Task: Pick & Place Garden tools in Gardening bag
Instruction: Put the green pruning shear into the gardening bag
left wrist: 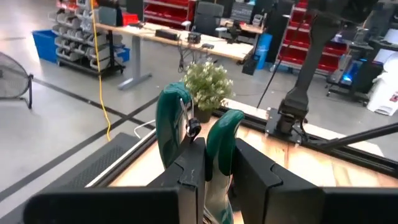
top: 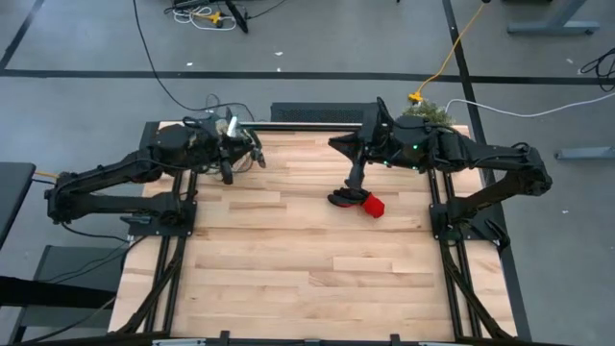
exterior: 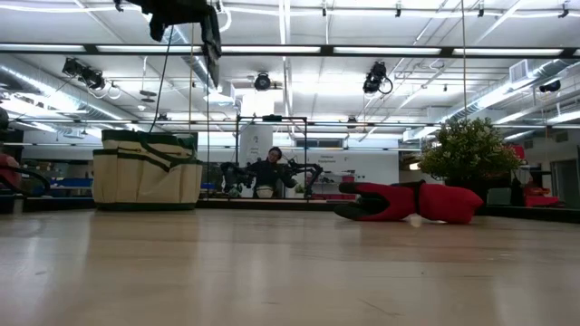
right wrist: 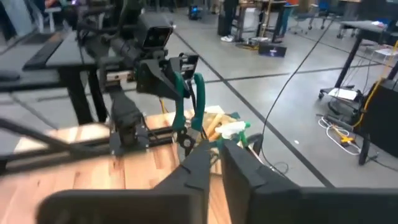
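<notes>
The beige bag with dark green trim (exterior: 145, 170) stands at the table's far left, mostly hidden under my left arm in the high view. Wooden handles and a spray bottle (right wrist: 233, 129) stick out of it. My left gripper (top: 242, 146) hovers above the bag, shut on pruning shears with green handles (left wrist: 186, 124). The black-and-red gloves (top: 360, 202) lie flat on the table right of centre and also show in the low view (exterior: 408, 201). My right gripper (right wrist: 216, 158) hangs high above and beyond the gloves, shut and empty. My left gripper pinches the shears between its two fingers at the lower part of the green handles (left wrist: 211, 180). The handles' free ends (left wrist: 174, 99) stick out past the fingertips. The shears are lifted clear, above the bag (right wrist: 186, 99).
A bushy green plant (top: 428, 111) stands at the table's far right corner, behind my right arm. The bare wooden tabletop (top: 307, 279) stretches across the middle and near side. A person sits in the room beyond the table (exterior: 270, 167).
</notes>
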Controlling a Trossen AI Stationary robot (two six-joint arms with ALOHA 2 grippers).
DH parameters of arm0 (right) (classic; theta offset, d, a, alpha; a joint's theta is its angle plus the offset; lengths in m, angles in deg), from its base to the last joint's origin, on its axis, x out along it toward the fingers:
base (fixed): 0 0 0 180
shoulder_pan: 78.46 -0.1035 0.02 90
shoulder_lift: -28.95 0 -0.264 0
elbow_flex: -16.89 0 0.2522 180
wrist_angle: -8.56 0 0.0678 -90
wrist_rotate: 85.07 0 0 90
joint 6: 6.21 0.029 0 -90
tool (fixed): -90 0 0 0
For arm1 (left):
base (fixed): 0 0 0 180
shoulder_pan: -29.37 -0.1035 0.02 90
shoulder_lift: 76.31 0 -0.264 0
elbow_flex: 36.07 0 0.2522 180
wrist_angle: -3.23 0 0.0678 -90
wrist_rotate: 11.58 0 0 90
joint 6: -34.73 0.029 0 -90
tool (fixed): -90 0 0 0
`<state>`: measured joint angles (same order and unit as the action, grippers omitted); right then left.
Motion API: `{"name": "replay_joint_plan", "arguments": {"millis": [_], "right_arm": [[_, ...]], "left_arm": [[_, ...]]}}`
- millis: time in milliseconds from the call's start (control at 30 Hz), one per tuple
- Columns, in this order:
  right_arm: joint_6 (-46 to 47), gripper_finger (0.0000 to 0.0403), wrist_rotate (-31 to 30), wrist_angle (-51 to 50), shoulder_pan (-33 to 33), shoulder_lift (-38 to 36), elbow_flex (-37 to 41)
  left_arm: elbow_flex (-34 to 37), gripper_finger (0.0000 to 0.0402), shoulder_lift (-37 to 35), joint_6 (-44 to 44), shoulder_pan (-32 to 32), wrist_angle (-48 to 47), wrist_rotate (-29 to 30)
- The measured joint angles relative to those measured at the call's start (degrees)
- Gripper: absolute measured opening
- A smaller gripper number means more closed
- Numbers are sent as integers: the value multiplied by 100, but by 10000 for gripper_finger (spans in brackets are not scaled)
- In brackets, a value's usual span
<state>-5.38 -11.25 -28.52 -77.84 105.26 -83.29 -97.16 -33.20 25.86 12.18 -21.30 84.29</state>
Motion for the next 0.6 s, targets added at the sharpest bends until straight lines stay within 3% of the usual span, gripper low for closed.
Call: {"name": "replay_joint_plan", "arguments": {"millis": [100,233,400,600], "right_arm": [[-297,6,330,-251,-4,-101,44],[-257,4,702,-102,-4,-379,557],[212,1,954,897,-80,-982,1701],[736,1,757,1706,-293,-1748,2913]], "left_arm": [[0,64,-155,-94,-1,-205,64],[0,64,-335,-105,0,-369,263],[2,64,-578,-115,-1,-600,493],[2,64,-867,-159,-2,-1250,846]]}}
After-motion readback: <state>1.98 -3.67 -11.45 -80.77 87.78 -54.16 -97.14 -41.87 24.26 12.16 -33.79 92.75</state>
